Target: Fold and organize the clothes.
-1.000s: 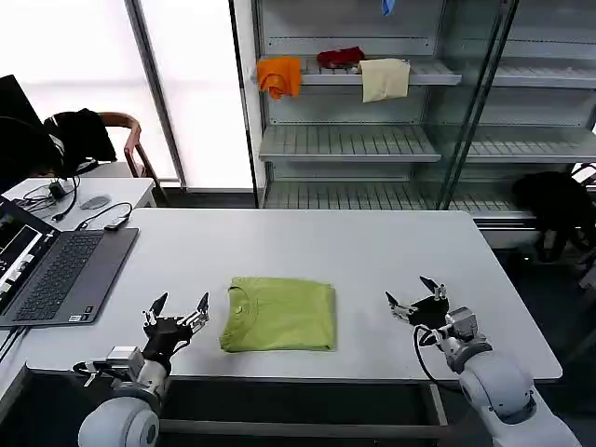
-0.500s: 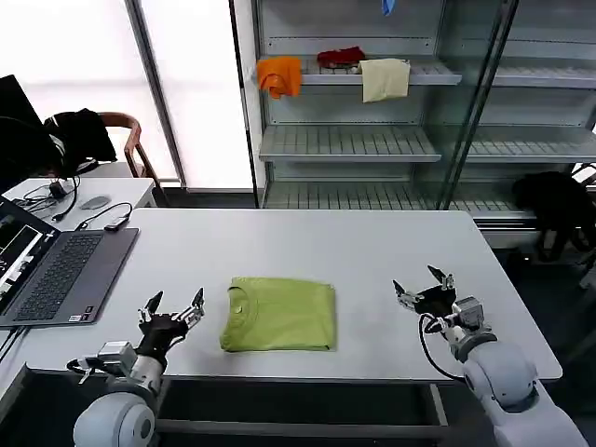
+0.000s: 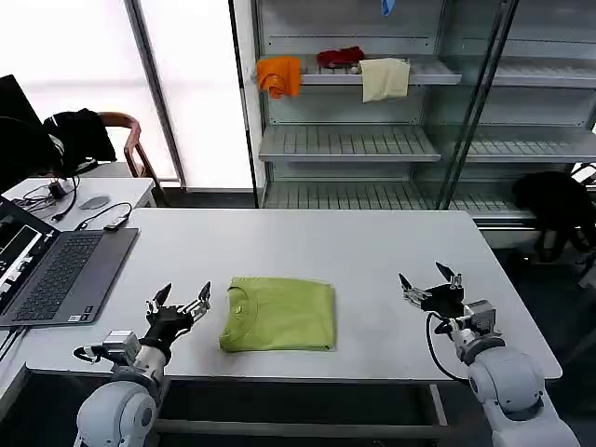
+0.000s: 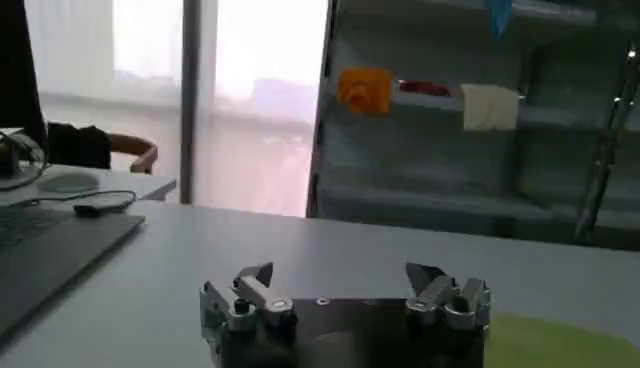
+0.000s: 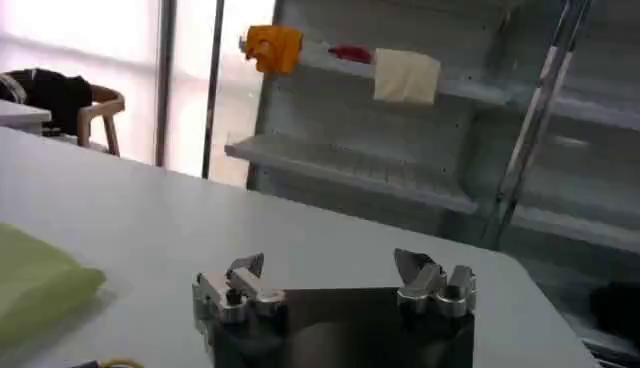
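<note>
I see the lime yellow-green cotton T-shirt [image 3: 278,314] folded into a soft rectangle on the smooth white table [image 3: 372,251], flanked by my left gripper [image 3: 180,307] and right gripper [image 3: 429,285], both spread wide and empty.

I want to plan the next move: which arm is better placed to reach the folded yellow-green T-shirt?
Probably the left. The left gripper is open right beside the T-shirt, at its collar end. The right gripper, also open, stands farther off across bare table.
</note>
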`<action>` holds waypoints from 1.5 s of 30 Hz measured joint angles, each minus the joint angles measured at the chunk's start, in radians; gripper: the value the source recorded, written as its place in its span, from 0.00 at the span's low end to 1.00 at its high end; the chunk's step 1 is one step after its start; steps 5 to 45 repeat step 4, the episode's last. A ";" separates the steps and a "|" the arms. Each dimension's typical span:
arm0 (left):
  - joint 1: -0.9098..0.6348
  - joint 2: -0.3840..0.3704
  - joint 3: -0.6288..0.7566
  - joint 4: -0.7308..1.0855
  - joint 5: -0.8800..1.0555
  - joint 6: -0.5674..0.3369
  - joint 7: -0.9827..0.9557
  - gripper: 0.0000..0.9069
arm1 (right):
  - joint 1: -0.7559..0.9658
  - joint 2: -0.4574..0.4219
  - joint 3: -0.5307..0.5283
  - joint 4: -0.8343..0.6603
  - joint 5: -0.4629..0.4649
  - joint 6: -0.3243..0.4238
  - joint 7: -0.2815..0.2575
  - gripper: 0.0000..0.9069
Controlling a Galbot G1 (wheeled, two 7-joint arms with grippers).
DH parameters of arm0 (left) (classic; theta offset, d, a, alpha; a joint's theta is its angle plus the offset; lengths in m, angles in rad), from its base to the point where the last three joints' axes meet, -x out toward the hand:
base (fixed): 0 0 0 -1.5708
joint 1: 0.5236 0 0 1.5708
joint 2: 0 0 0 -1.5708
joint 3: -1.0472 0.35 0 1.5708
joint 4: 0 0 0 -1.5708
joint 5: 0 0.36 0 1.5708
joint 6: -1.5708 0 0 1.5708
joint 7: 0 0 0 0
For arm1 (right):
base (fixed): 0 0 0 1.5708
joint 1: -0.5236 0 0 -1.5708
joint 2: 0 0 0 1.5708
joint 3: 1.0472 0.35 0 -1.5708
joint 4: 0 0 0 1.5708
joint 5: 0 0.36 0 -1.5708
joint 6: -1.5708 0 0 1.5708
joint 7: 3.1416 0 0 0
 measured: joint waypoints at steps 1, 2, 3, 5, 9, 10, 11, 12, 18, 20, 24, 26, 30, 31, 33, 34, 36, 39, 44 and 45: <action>0.000 0.001 0.002 0.001 0.000 -0.001 0.002 1.00 | 0.000 0.004 0.002 0.000 0.000 0.001 -0.002 1.00; -0.001 0.002 0.005 0.003 0.000 -0.002 0.002 1.00 | 0.001 0.005 0.002 0.000 0.001 0.001 -0.003 1.00; -0.003 0.002 0.007 0.004 0.000 -0.003 0.002 1.00 | 0.002 0.008 0.002 0.000 0.001 0.001 -0.004 1.00; -0.006 0.002 0.010 0.005 0.002 -0.005 0.001 1.00 | 0.003 0.011 0.002 0.002 0.003 0.000 -0.004 1.00; -0.006 0.002 0.010 0.005 0.002 -0.005 0.001 1.00 | 0.003 0.011 0.002 0.002 0.003 0.000 -0.004 1.00; -0.006 0.002 0.010 0.005 0.002 -0.005 0.001 1.00 | 0.003 0.011 0.002 0.002 0.003 0.000 -0.004 1.00; -0.006 0.002 0.010 0.005 0.002 -0.005 0.001 1.00 | 0.003 0.011 0.002 0.002 0.003 0.000 -0.004 1.00; -0.006 0.002 0.010 0.005 0.002 -0.005 0.001 1.00 | 0.003 0.011 0.002 0.002 0.003 0.000 -0.004 1.00; -0.006 0.002 0.010 0.005 0.002 -0.005 0.001 1.00 | 0.003 0.011 0.002 0.002 0.003 0.000 -0.004 1.00; -0.006 0.002 0.010 0.005 0.002 -0.005 0.001 1.00 | 0.003 0.011 0.002 0.002 0.003 0.000 -0.004 1.00; -0.006 0.002 0.010 0.005 0.002 -0.005 0.001 1.00 | 0.003 0.011 0.002 0.002 0.003 0.000 -0.004 1.00; -0.006 0.002 0.010 0.005 0.002 -0.005 0.001 1.00 | 0.003 0.011 0.002 0.002 0.003 0.000 -0.004 1.00; -0.006 0.002 0.010 0.005 0.002 -0.005 0.001 1.00 | 0.003 0.011 0.002 0.002 0.003 0.000 -0.004 1.00; -0.006 0.002 0.010 0.005 0.002 -0.005 0.001 1.00 | 0.003 0.011 0.002 0.002 0.003 0.000 -0.004 1.00; -0.006 0.002 0.010 0.005 0.002 -0.005 0.001 1.00 | 0.003 0.011 0.002 0.002 0.003 0.000 -0.004 1.00; -0.006 0.002 0.010 0.005 0.002 -0.005 0.001 1.00 | 0.003 0.011 0.002 0.002 0.003 0.000 -0.004 1.00; -0.006 0.002 0.010 0.005 0.002 -0.005 0.001 1.00 | 0.003 0.011 0.002 0.002 0.003 0.000 -0.004 1.00; -0.006 0.002 0.010 0.005 0.002 -0.005 0.001 1.00 | 0.003 0.011 0.002 0.002 0.003 0.000 -0.004 1.00; -0.006 0.002 0.010 0.005 0.002 -0.005 0.001 1.00 | 0.003 0.011 0.002 0.002 0.003 0.000 -0.004 1.00; -0.006 0.002 0.010 0.005 0.002 -0.005 0.001 1.00 | 0.003 0.011 0.002 0.002 0.003 0.000 -0.004 1.00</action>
